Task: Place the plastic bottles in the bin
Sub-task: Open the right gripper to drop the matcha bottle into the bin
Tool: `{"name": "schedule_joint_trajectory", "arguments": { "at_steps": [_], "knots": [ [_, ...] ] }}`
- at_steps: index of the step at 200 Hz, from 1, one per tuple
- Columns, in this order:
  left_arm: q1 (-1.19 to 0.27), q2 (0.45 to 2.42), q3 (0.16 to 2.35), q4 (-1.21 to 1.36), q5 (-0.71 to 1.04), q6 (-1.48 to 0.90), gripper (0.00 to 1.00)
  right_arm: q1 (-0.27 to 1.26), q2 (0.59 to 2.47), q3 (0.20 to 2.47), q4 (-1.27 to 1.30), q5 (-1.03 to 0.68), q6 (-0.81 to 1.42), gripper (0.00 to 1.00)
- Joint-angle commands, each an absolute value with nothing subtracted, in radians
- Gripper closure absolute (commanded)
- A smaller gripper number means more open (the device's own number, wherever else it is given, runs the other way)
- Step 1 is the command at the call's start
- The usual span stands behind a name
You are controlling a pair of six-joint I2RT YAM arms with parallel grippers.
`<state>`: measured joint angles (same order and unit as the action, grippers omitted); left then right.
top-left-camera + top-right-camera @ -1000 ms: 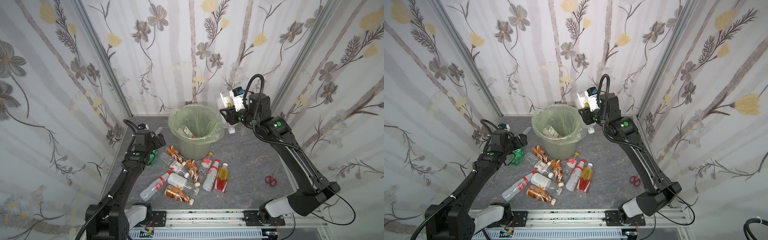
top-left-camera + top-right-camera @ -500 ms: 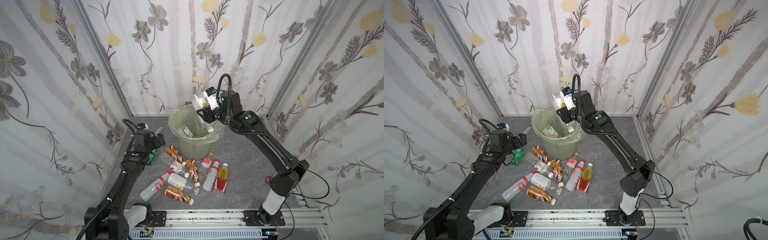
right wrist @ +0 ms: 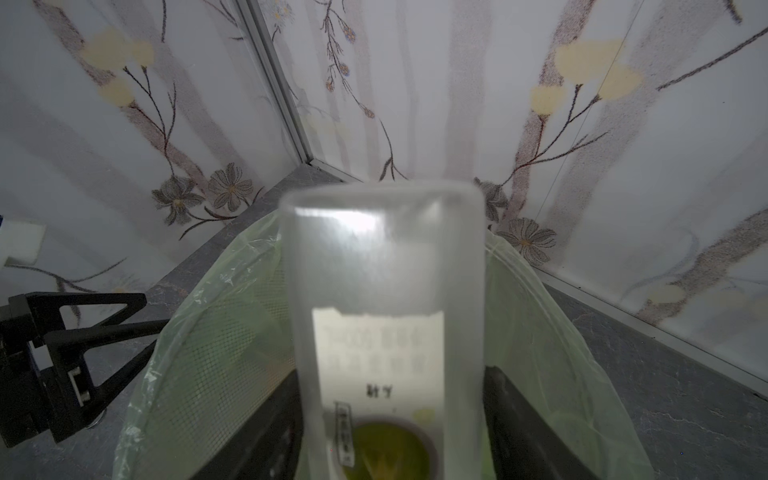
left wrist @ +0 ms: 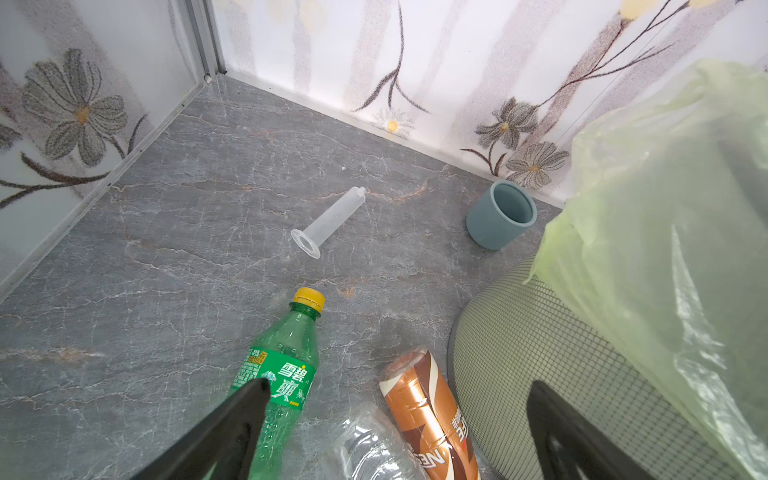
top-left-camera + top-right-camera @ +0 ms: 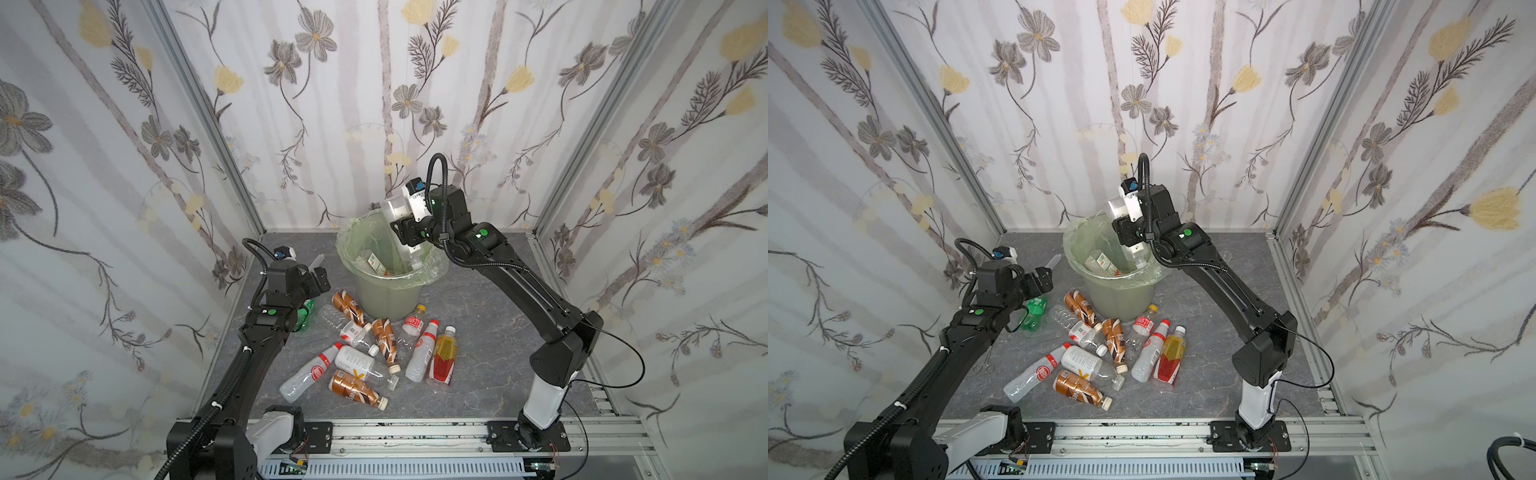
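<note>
A flat rectangular frosted bottle (image 3: 382, 270) hangs tilted, cap down, over the bin (image 5: 386, 299), a round grey-green bucket lined with a pale green bag. My right gripper (image 5: 402, 235) has its fingers close on both sides of that bottle. Whether they still press it does not show. Another bottle (image 5: 372, 259) lies inside the bin. Several plastic bottles lie on the floor in front of the bin. Among them are a green bottle (image 4: 286, 365), a copper-brown one (image 4: 428, 411) and a clear one (image 4: 370, 449). My left gripper (image 4: 399, 390) hovers open over those three.
A clear syringe (image 4: 328, 220) and a blue-grey cup (image 4: 500, 214) lie on the floor beside the bin, near the back wall. Small metal scissors (image 5: 984, 368) lie under the left arm. Flowered walls close in the left, back and right sides.
My right arm swung left with the flat bottle, from beside the bin's right rim to above its opening, and the bottle now tips cap-down into the bag. The left arm stayed put.
</note>
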<state>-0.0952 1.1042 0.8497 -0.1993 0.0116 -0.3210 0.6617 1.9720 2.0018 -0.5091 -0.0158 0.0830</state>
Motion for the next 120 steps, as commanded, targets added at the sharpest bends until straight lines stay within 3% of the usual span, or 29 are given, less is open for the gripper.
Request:
{"name": "schedule_joint_trajectory", "arguments": {
  "at_steps": [1, 68, 120],
  "knots": [
    [-0.094, 1.107, 0.847, -0.197, 0.01, -0.324, 0.0, 0.664, 1.945, 2.005, -0.489, 0.021, 0.065, 0.29],
    [-0.09, 1.11, 0.858, -0.213, -0.012, -0.325, 0.0, 0.666, 1.844, 1.973, -0.51, 0.036, 0.056, 0.21],
    [-0.07, 1.189, 0.883, -0.267, -0.108, -0.373, 0.0, 0.66, 1.609, 1.699, -0.438, 0.074, 0.045, 0.1]
  ]
}}
